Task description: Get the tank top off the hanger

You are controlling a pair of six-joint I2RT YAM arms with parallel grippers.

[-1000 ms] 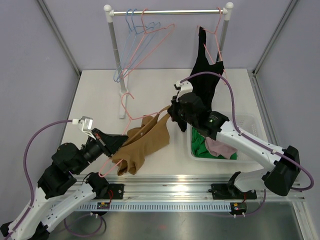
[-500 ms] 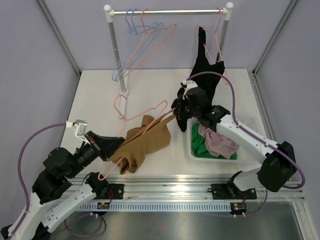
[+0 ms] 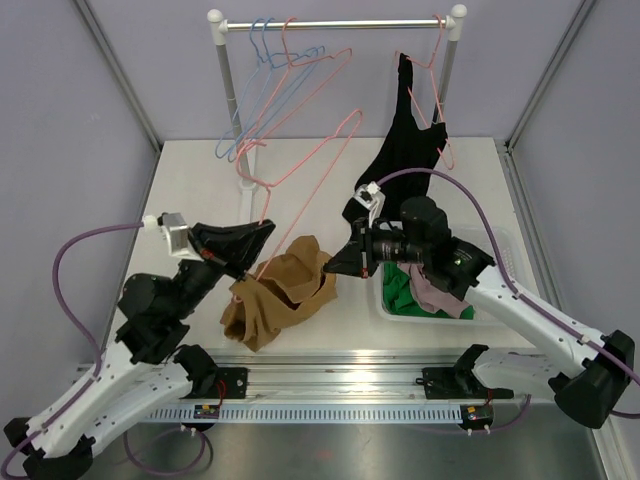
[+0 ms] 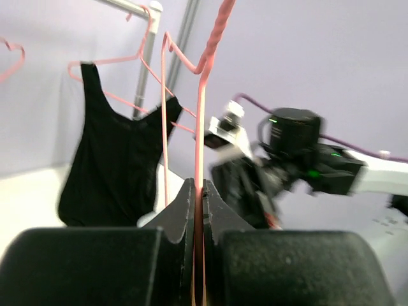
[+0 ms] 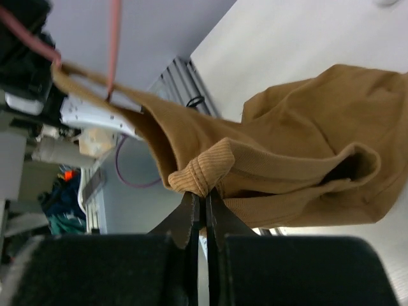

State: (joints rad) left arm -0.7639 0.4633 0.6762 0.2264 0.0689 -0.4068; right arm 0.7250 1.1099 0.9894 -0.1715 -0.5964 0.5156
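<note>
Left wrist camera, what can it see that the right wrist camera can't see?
Only the left wrist view shows the black top hanging from the rail, the right arm and the left pincer, shut on wire. Only the right wrist view shows the brown tank top, its ribbed edge pinched in the shut right pincer, with the white table behind it. Both show the pink hanger that the left pincer grips.

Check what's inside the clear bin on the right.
A green garment and a pink garment lie in the bin. The right arm covers the rest, so anything deeper is hidden.
</note>
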